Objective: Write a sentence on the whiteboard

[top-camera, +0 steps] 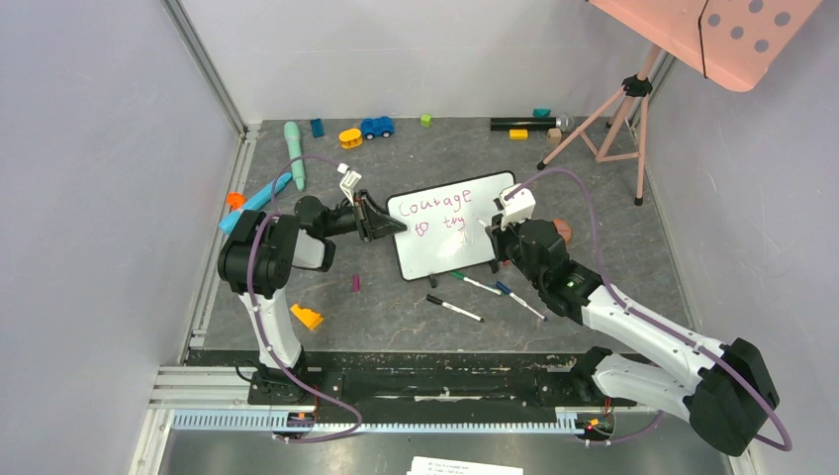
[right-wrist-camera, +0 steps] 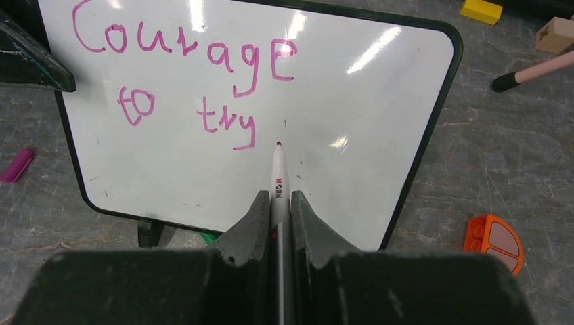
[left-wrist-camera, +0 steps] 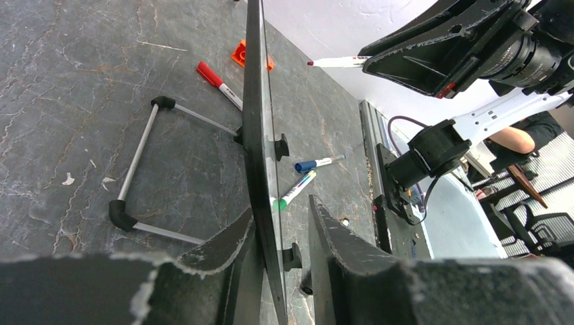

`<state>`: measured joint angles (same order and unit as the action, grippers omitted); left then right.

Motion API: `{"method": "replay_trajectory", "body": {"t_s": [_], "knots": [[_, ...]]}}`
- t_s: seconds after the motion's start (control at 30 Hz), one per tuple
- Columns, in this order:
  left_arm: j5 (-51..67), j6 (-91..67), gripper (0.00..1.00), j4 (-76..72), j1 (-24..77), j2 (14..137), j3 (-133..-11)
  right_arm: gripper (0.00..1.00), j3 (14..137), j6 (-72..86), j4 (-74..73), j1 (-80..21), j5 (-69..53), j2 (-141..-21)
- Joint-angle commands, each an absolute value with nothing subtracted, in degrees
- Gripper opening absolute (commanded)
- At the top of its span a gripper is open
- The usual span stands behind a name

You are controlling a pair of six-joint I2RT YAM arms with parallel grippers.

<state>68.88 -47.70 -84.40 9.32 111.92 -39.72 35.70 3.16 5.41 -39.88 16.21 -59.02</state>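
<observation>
The whiteboard [top-camera: 465,247] stands tilted at the table's middle. The sentence [right-wrist-camera: 183,81] reads "Courage" over "to try" in pink. My left gripper [top-camera: 379,220] straddles the board's left edge. In the left wrist view the board [left-wrist-camera: 257,122] shows edge-on between the jaws of that gripper [left-wrist-camera: 281,217], which is still open around it. My right gripper [right-wrist-camera: 277,196] is shut on a white marker [right-wrist-camera: 278,176]. The marker's tip is a little short of the board face, just right of and below "try".
Three loose markers [top-camera: 455,308] lie in front of the board. An orange block [top-camera: 306,317] lies near the left arm, an orange piece [right-wrist-camera: 497,240] right of the board, a purple cap [right-wrist-camera: 15,166] left. A pink tripod [top-camera: 618,109] and toys [top-camera: 377,127] stand at the back.
</observation>
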Motion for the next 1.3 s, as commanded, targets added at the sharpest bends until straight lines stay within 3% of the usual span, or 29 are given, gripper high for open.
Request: {"method": "replay_trajectory", "body": {"t_s": [0.0, 0.43, 1.27], "knots": [[68.5, -47.4, 0.32, -89.2, 8.9, 109.2, -39.3, 0.00, 35.7, 2.9, 6.6, -39.6, 16.7, -58.8], [68.1, -47.6, 0.02, -89.2, 8.9, 109.3, -39.3, 0.00, 34.8, 2.9, 6.2, -39.6, 17.5, -57.9], [67.9, -47.8, 0.02, -89.2, 8.9, 109.2, -39.2, 0.00, 35.2, 4.7, 3.8, -39.6, 17.4, -57.5]]}}
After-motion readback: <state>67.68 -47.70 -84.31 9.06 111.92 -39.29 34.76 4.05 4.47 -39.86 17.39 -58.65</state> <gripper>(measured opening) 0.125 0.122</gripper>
